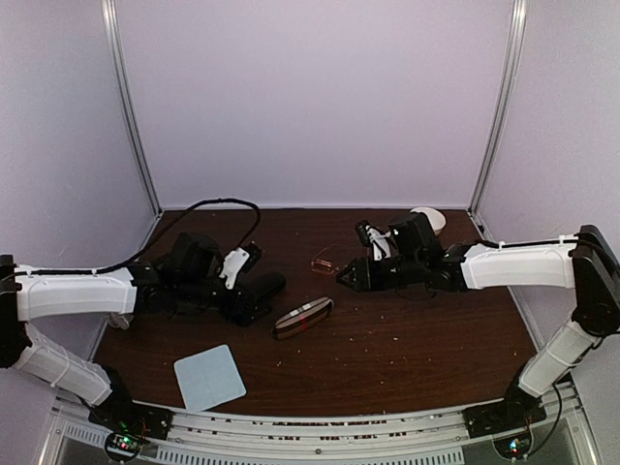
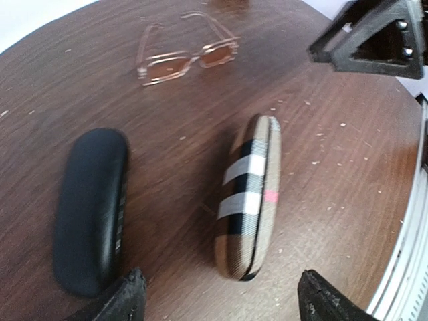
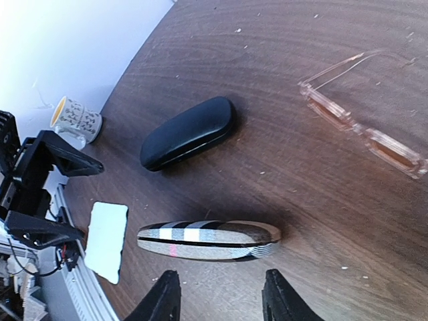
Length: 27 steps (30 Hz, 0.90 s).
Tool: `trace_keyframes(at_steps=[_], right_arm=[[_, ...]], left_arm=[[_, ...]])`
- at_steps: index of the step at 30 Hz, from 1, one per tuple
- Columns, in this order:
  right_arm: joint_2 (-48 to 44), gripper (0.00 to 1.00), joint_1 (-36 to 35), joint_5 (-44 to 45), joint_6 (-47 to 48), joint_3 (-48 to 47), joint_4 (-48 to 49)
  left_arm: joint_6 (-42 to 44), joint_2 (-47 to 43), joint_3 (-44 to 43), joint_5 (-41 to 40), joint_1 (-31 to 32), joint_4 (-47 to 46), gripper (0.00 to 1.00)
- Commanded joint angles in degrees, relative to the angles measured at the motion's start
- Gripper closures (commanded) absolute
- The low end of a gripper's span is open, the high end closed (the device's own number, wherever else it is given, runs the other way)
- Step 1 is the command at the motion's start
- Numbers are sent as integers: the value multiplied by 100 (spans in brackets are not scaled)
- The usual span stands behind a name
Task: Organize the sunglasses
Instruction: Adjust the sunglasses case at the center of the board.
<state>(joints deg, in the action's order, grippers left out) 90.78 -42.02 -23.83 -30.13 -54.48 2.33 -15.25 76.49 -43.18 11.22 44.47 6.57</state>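
Our left gripper (image 2: 224, 302) is gaping wide, empty, just left of a plaid case (image 2: 249, 200) bearing an illegible pink mark. Our right gripper (image 3: 221, 301) is hanging half-open, sunglasses (image 3: 361, 130) to its left.

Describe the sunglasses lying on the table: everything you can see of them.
The sunglasses are a single pair with a translucent pale-pink frame and two rectangular, lightly tinted lenses. Both slim temple arms are unfolded. The pair rests on the dark wooden table, apart from the black case and the plaid case. Only the table touches it.
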Motion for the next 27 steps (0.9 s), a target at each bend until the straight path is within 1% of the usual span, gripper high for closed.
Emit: trace_keyframes(at_steps=[1,2,6,10,15,22,27], right_arm=[[-405,57,25,795,447,-62,-575],[-454,56,28,865,498,-89,-636],[-550,53,18,1152,635,-201,-898],[-573,49,21,1262,674,-181,-934],[-493,39,18,1312,675,-183,-979],[-456,34,10,1312,699,-129,-1053],[-464,29,10,1227,688,24,-942]], left_arm=[[186,-481,331,-1063,18,213,12],[182,-541,377,-1205,18,243,9],[129,-586,536,-1688,12,346,3],[90,-454,535,-1864,2,399,2],[235,-89,290,-1914,-85,559,2],[559,614,-280,-1953,-166,804,2],[872,1106,-727,-1716,-504,952,2]])
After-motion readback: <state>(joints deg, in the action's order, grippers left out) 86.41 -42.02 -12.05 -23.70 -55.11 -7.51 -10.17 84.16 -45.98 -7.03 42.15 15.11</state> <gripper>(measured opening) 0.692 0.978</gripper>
